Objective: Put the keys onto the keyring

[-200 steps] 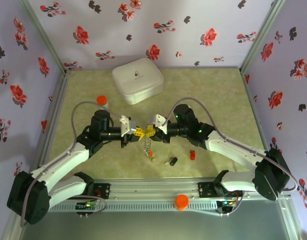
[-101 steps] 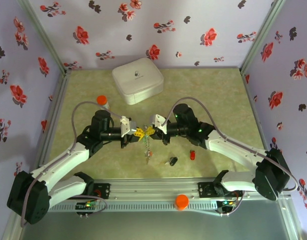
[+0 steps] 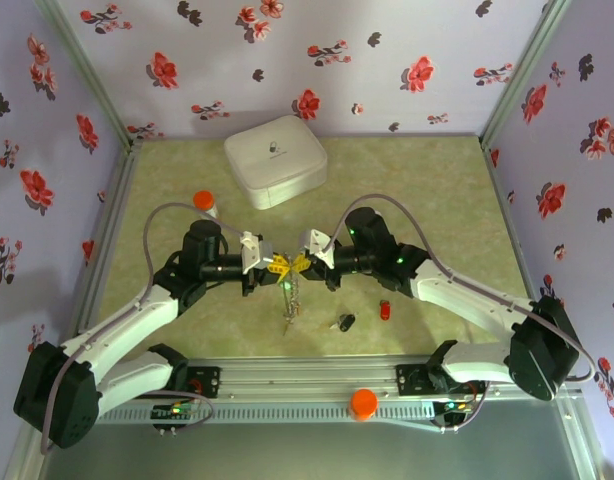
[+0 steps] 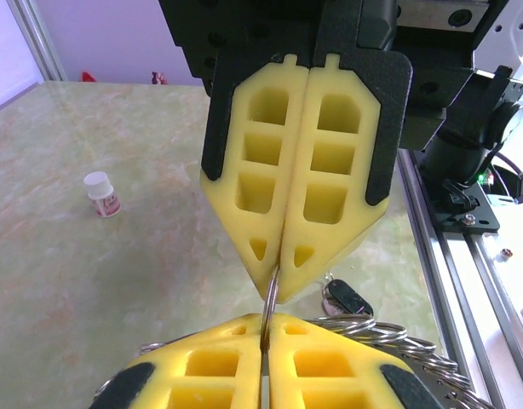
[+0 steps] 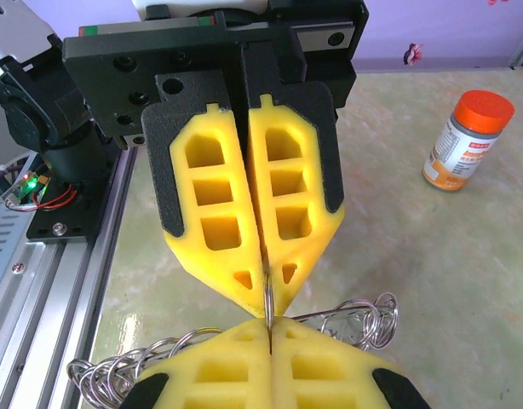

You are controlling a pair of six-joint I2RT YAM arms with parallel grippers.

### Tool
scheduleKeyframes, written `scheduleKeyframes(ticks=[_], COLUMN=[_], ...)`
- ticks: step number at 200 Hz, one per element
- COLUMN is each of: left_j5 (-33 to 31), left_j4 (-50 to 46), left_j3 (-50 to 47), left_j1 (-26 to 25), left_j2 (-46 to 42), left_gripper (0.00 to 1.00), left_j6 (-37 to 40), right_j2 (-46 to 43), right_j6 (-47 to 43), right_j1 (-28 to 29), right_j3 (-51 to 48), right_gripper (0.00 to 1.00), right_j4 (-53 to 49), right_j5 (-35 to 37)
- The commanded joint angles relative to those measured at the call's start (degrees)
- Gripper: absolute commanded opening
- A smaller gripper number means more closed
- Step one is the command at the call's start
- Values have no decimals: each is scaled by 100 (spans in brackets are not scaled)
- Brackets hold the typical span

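- The left claw point(image 3: 271, 266) and the right claw point(image 3: 304, 262) meet tip to tip above mid-counter. Each is clamped tight on the same thin loop of the keyring point(image 3: 290, 298), whose coils dangle beneath them.
- The step in hand, I judge, is steadying the ring to prise it open. Whether any key already hangs on it I cannot tell.
- Next, one claw must let go and fetch a key while the other holds the ring up.
- A black key point(image 3: 345, 322) and a red key point(image 3: 385, 310) lie on the counter point(image 3: 437, 200) near the right arm.
- The pill bottle point(image 3: 204, 203) and the white case point(image 3: 275, 160) sit well apart and block nothing.
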Motion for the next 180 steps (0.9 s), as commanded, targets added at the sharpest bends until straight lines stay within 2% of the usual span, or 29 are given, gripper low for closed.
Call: scheduleKeyframes(ticks=[1,23,39,54,57,74,86,117,129,142,154,164,180], left_j5=[18,22,17,7,-3,-319,-814,-2350,-2968,-3605,-4118,-4388,-4377], left_j4=[312,367,429,512,532,515,244,-1305,-1924,-2646,-3279,-3723,-4233], left_j3=[60,58,54,55,53,97,183,618,844,1209,1555,1871,2308], left_j1=[-34,-34,-38,-35,-38,-40,-35,-39,-44,-43,-44,-43,-51], left_j2=[-58,-49,-42,-58,-58,-90,-163,-508,-578,-553,-439,-292,-33], left_gripper=[9,6,0,0,0,0,0,0,0,0,0,0,0], left_j6=[-137,-173,-220,-307,-346,-764,-1133,-1864,-2302,-2821,-3356,-3754,-4247], right_j2=[60,98,128,140,138,8,-131,-462,-594,-641,-584,-435,-96], right_j6=[39,62,80,85,104,227,391,622,1036,1314,1445,1458,1482], right_j1=[29,27,23,28,30,29,28,20,32,105,379,647,1059], right_j3=[213,238,249,244,241,126,48,-85,-280,-419,-508,-534,-454], right_gripper=[0,0,0,0,8,31,39,38,37,36,34,33,31], right_j4=[108,107,114,114,126,241,196,-254,58,416,791,1105,1588], right_j5=[-221,-255,-288,-242,-176,221,537,999,1242,1159,1146,1132,1229])
